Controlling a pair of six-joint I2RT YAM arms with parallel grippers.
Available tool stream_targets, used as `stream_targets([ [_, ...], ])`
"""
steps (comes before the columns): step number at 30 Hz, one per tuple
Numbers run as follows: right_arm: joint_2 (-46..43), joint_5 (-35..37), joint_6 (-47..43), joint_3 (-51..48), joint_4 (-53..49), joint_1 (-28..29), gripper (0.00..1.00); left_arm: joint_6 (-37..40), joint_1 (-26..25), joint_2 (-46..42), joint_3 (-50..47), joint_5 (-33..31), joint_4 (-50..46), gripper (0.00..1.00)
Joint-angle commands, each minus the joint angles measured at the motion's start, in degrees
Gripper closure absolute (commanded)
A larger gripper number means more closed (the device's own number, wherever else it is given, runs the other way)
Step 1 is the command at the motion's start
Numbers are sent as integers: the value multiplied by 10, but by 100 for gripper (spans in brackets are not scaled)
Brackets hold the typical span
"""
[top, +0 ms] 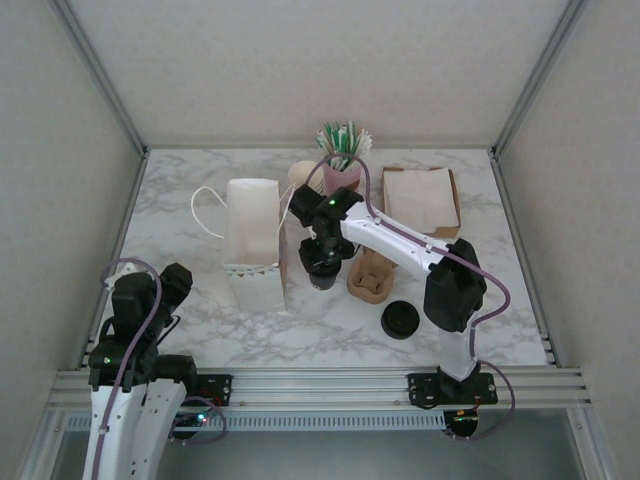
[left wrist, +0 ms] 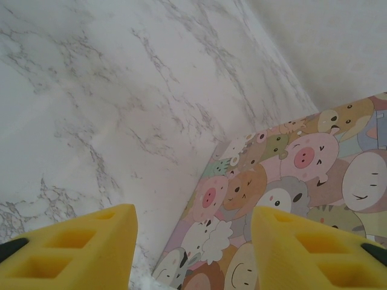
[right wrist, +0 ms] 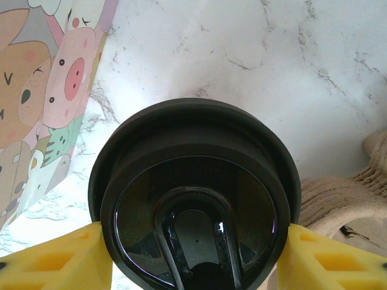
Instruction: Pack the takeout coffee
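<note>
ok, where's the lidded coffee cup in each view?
Top: coffee cup near centre, under the right gripper, just right of the cartoon bag.
Right wrist: lower centre, lid facing the camera, fingers either side.
Left wrist: cartoon bag, lower right.
Shared landmark: cartoon bag, upper left in right wrist.

Coffee [right wrist: 192,181] between bag [top: 257,286] (left) and tray [top: 371,286]

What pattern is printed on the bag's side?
Colourful cartoon animal faces, pink pigs among them, cover the bag. It shows best in the left wrist view.
</note>
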Motion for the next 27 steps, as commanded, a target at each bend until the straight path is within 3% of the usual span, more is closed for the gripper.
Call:
stream_targets([
  [1,117,70,-9,-81,-110,-18,37,2,4,-8,9,8,-3,48],
  [9,107,20,-25,-83,-77,-28,37,-5,4,-6,6,18,5,49],
  [19,46,79,-1,-7,-90,-34,34,-5,4,-5,11,18,-1,49],
  [27,42,76,13,28,-76,-33,30,-4,4,-7,11,22,-4,49],
])
